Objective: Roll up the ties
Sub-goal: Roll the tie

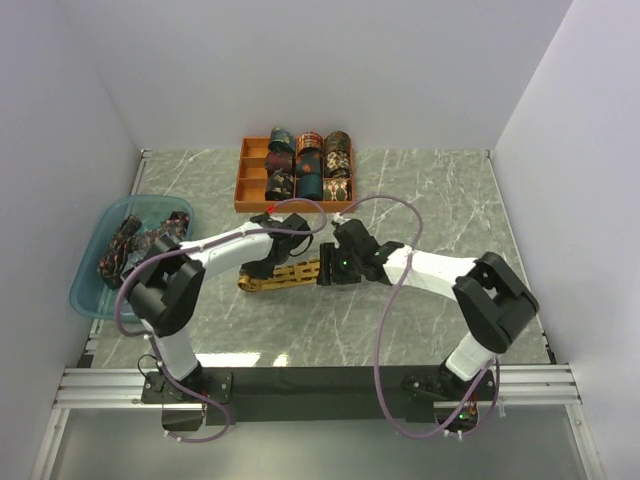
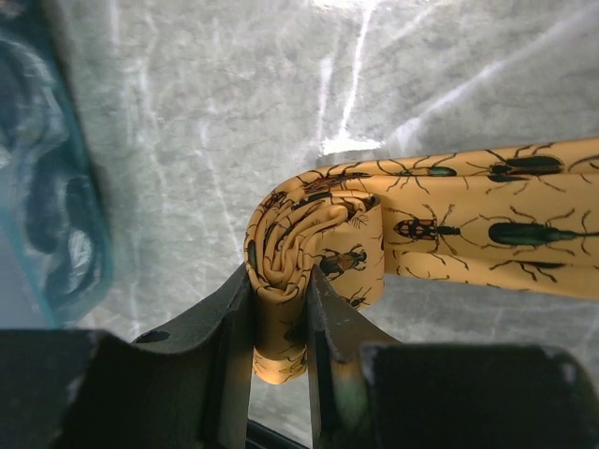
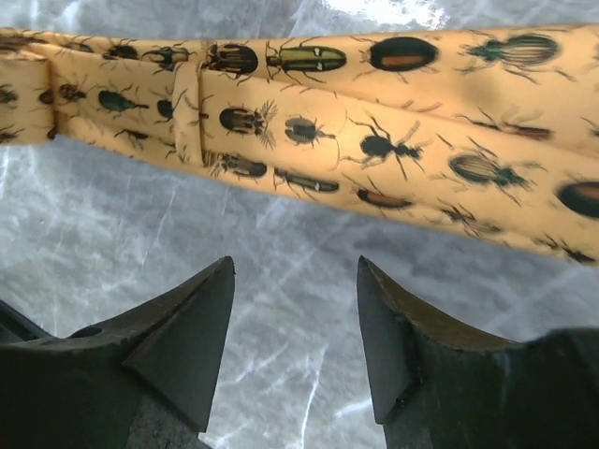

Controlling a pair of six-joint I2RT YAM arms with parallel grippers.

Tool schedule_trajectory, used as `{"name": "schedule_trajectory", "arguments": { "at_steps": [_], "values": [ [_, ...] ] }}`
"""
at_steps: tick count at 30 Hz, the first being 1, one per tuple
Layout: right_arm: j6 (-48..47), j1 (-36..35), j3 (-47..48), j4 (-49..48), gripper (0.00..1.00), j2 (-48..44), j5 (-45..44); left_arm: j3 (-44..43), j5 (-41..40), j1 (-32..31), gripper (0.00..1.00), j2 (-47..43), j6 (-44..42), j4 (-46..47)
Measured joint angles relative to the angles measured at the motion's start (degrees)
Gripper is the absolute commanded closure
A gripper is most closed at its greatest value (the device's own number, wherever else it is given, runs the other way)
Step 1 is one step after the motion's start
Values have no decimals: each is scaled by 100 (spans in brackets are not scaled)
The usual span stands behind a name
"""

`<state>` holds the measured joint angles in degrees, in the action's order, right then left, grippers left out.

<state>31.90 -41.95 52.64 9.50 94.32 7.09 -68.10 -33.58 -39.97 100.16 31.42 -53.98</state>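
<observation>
The mustard tie (image 1: pixel 290 272) lies on the marble-patterned table (image 1: pixel 430 200) at the centre of the top view, stretched roughly left to right between the two arms. Its yellow cloth is printed with dark beetles. In the left wrist view, one end of the tie is wound into a small coil in the middle of the frame, and the unrolled length runs off to the right edge, flat on the table.

The left gripper (image 2: pixel 281 290) is clenched on that coil, with a finger pressed against each side and the roll standing on edge between them.

The right gripper (image 3: pixel 295 281) is released. Its two fingers stand apart at the bottom of its wrist view with bare table between them. The flat band of the tie crosses the upper part of that frame, just beyond the fingertips and not touching them.

At the top centre of the top view sits an orange tray (image 1: pixel 252 170) holding several rolled ties (image 1: pixel 310 165) in its compartments. At the left edge is a blue basin (image 1: pixel 95 295) with loose ties (image 1: pixel 130 250) heaped inside.
</observation>
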Motion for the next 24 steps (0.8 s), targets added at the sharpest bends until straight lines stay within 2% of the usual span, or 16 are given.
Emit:
{"name": "schedule_trajectory", "arguments": {
  "at_steps": [11,17,24],
  "values": [
    [-17,297,-890,-59,38,-1082,-282,-815,-708,-404,98,992,278,-787],
    [-20,531,-1211,-81,38,-1405,-282,-1239,-811,-546,82,1443,431,-1152],
    [-22,627,-1285,-184,38,-1449,-227,-1766,-793,-686,55,1886,542,-1438]
  ]
}}
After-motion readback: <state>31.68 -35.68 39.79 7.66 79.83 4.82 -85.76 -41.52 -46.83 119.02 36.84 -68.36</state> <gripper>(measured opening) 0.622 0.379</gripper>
